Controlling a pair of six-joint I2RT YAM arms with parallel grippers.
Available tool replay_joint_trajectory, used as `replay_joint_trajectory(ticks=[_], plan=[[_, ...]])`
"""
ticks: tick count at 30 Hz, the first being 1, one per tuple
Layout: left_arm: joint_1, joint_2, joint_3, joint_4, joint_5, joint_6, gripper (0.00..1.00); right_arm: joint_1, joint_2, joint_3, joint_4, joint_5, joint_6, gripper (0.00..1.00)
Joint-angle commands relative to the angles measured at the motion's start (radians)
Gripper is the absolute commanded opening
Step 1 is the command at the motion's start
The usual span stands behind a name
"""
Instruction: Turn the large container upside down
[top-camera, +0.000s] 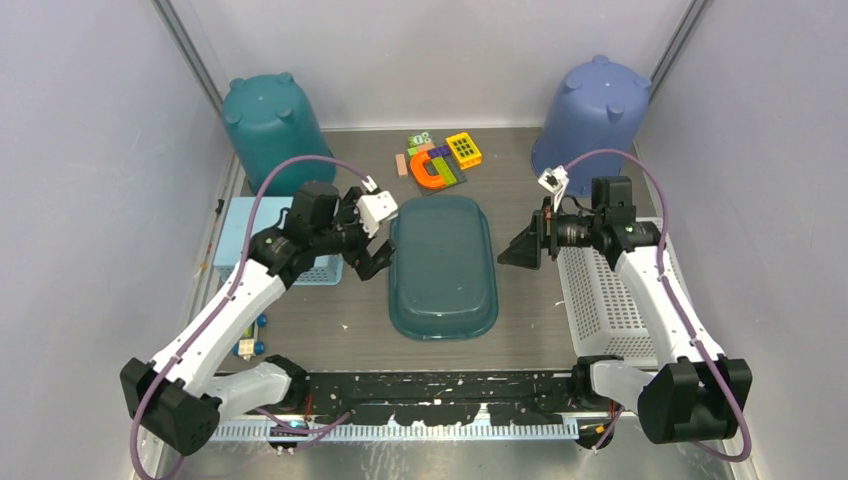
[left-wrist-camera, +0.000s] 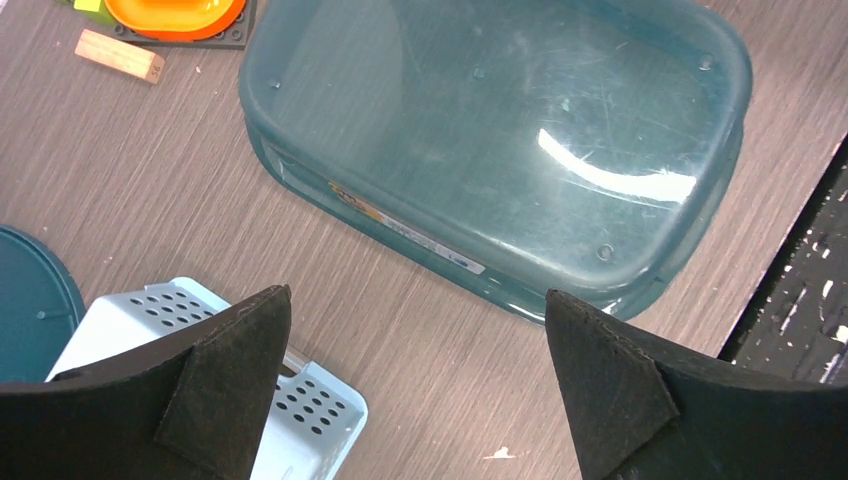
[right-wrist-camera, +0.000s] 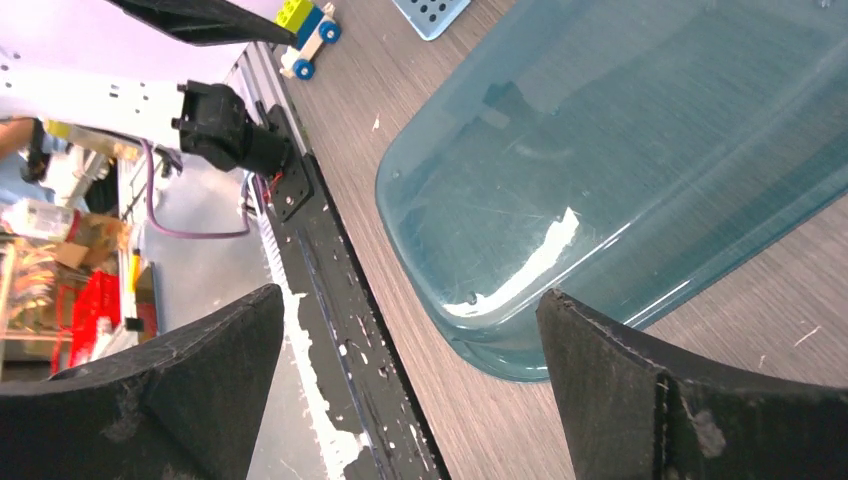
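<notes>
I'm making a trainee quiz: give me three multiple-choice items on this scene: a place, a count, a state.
1. Where is the large container? A middle of the table B in a basket C on a bucket
2. How many upturned buckets stand at the back? A one B two C four
3. The left gripper is: A open, empty B shut on the container C shut on a block
1 A, bare table surrounds it; 2 B, one teal, one blue; 3 A, fingers spread, gripping nothing.

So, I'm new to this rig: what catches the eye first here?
The teal container lies base up mid-table, with the left hand and right hand open either side of it. A teal bucket back left and a blue bucket back right stand upturned.
</notes>
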Motion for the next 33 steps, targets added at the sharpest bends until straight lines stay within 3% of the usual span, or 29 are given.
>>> replay_joint_trajectory(ticks=[1,6,20,33], plan=[[-0.003,-0.056,0.051,-0.123,0.026,0.015,1.0,-0.004,-0.008,0.171,-0.455,-0.003,-0.353,1.0],[-0.003,-0.131,0.052,-0.194,0.026,0.017,1.0,-0.004,-0.029,0.311,-0.712,0.038,-0.569,1.0],[-0.003,-0.315,0.062,-0.427,0.102,0.116,1.0,-0.004,-0.282,0.434,-0.776,0.091,-0.636,1.0],[-0.004,-0.454,0.087,-0.554,0.145,0.178,1.0,-0.003,-0.385,0.567,-1.195,0.078,-1.007,1.0]])
